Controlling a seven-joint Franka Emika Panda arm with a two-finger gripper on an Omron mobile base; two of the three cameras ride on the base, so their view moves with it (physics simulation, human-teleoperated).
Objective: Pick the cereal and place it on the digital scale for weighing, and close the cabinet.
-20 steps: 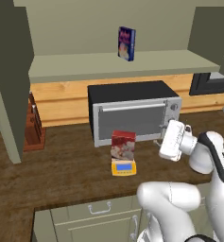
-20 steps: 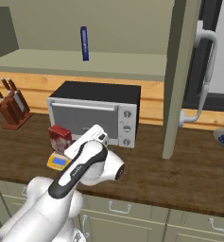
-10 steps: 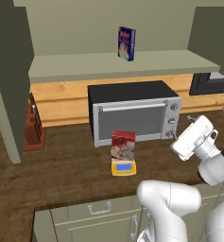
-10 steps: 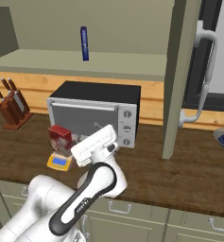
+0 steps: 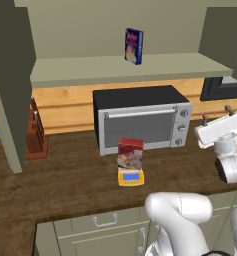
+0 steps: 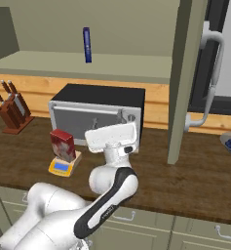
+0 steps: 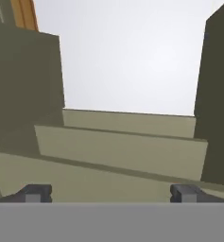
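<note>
Standing upright on the digital scale, the cereal sits on your tabletop before the microwave; your pincer gapes wide, empty, facing the open cabinet.

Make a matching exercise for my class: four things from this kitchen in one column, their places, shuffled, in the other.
Things:
1. cereal box
2. blue box
3. knife block
4. microwave

Places:
A. on the cabinet shelf
B. on the counter, behind the scale
C. on the scale
D. at the counter's left end

Pairs: 1-C, 2-A, 3-D, 4-B
</note>
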